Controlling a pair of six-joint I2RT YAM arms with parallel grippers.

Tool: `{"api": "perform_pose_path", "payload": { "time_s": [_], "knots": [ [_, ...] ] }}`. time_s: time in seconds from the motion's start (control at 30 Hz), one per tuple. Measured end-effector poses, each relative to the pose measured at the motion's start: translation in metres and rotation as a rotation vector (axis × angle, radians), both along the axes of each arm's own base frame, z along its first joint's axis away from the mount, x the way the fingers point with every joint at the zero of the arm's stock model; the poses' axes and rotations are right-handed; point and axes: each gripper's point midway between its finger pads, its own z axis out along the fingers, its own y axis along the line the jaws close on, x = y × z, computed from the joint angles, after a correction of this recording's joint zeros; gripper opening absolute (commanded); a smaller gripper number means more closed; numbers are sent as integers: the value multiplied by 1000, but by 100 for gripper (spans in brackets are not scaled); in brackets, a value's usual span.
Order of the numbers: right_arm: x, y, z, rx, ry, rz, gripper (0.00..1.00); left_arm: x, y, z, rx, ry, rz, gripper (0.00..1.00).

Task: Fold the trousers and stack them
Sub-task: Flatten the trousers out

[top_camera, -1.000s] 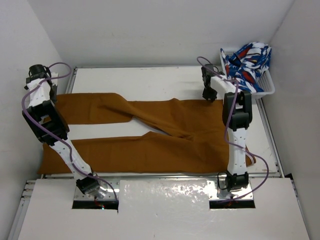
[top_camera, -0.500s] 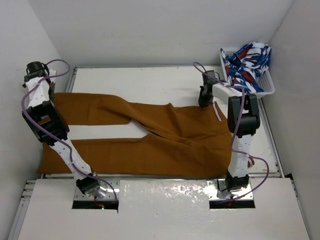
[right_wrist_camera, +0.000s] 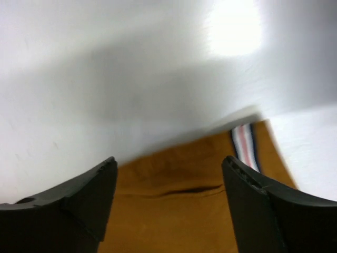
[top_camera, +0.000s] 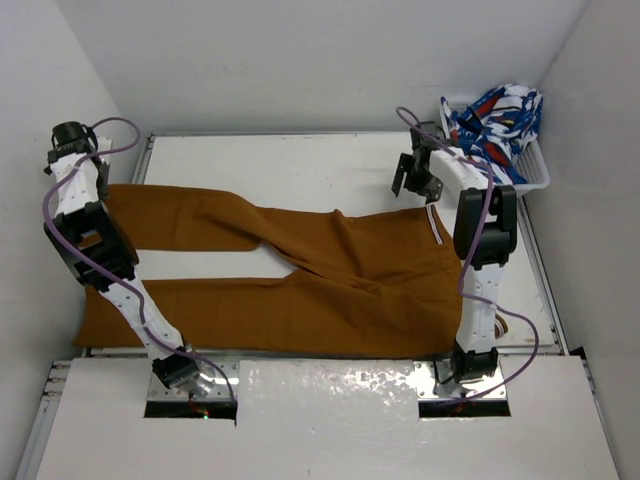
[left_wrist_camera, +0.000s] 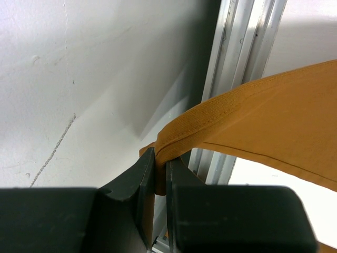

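Two tools, one busy: the left tool [left_wrist_camera: 160, 171] was clamped on the thick stitched hem [left_wrist_camera: 210, 113] of one leg at the far-left edge of the white table [top_camera: 290, 160]; the right tool [right_wrist_camera: 168, 179] hung wide and empty over the striped waistband [right_wrist_camera: 245, 145]. Mustard trousers [top_camera: 330, 275] lay flat, softly creased, across the table. A one-sided pull could drag the limp cotton off the edge.
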Motion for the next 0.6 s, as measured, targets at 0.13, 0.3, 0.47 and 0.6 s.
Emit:
{"api": "perform_pose_path", "payload": {
  "time_s": [0.13, 0.3, 0.47, 0.6],
  "knots": [
    [12, -19, 15, -81, -39, -101, 90, 1, 1, 0, 4, -2, -4, 0],
    [-3, -32, 0, -118, 30, -177, 92, 1, 1, -2, 5, 0, -6, 0],
    [-15, -33, -28, -113, 117, -207, 85, 1, 1, -2, 8, -3, -6, 0],
    [-23, -33, -32, -94, 114, -227, 5, 1, 2, -2, 10, -1, -4, 0]
  ]
}}
